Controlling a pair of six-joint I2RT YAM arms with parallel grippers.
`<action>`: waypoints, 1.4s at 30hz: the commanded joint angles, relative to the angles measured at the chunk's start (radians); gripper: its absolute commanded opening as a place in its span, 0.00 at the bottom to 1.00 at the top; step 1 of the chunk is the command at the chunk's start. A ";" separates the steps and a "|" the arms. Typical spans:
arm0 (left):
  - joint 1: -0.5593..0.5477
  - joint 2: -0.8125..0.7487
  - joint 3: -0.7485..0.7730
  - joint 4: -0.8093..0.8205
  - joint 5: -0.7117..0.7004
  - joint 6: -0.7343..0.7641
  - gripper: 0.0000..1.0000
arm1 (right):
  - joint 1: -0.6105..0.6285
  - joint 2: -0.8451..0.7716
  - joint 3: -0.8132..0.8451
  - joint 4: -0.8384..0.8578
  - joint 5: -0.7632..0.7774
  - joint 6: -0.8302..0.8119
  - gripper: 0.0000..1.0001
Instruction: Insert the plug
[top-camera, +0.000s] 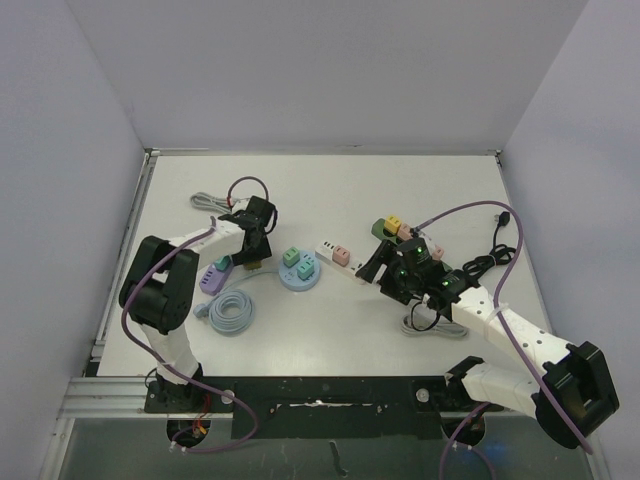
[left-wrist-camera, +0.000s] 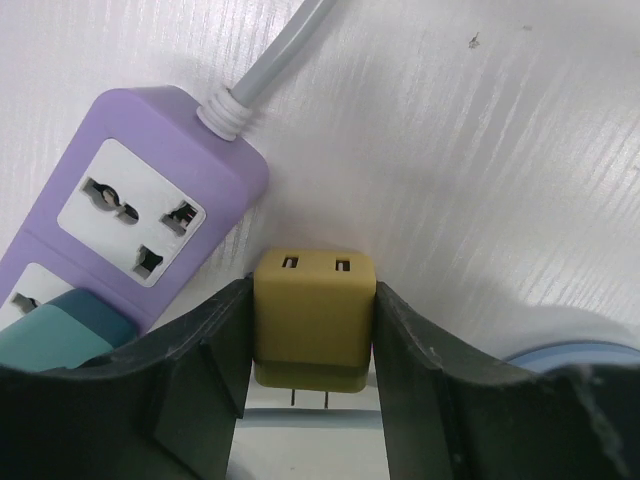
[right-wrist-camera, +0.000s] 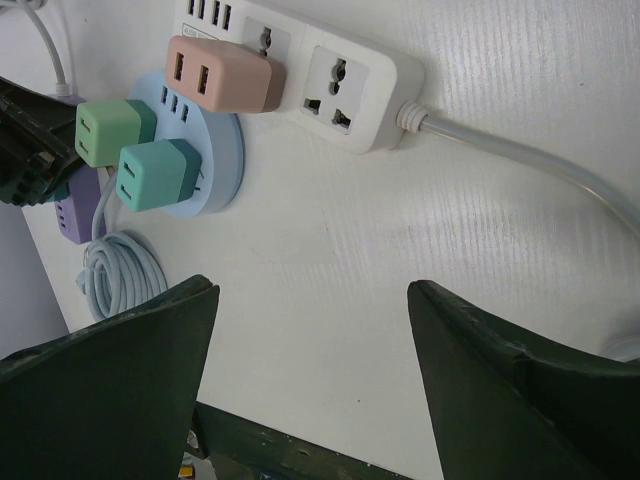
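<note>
An olive-yellow plug (left-wrist-camera: 314, 310) sits between the jaws of my left gripper (left-wrist-camera: 313, 294), which press on both its sides; its two prongs point back toward the wrist. From above, the left gripper (top-camera: 252, 252) is just right of the purple power strip (top-camera: 213, 277). That strip (left-wrist-camera: 150, 200) lies left of the plug with an empty socket showing, and a teal plug (left-wrist-camera: 55, 335) fills the socket below it. My right gripper (right-wrist-camera: 312, 290) hovers open over bare table, holding nothing.
A round blue socket hub (top-camera: 299, 270) carries two green plugs (right-wrist-camera: 110, 130). A white power strip (right-wrist-camera: 350, 80) beside it holds a pink plug (right-wrist-camera: 225, 75). A coiled pale cable (top-camera: 230, 312) lies near the left arm, and black cables (top-camera: 480, 265) lie at the right.
</note>
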 joint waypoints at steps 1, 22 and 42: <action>0.003 -0.001 -0.002 0.049 0.027 -0.002 0.41 | -0.006 -0.023 0.008 0.028 0.027 0.001 0.78; -0.261 -0.678 -0.418 0.755 0.453 0.539 0.32 | -0.122 0.058 0.331 -0.029 -0.500 -0.509 0.77; -0.333 -0.635 -0.531 1.042 0.846 0.944 0.30 | 0.052 0.234 0.422 -0.025 -0.456 -0.449 0.69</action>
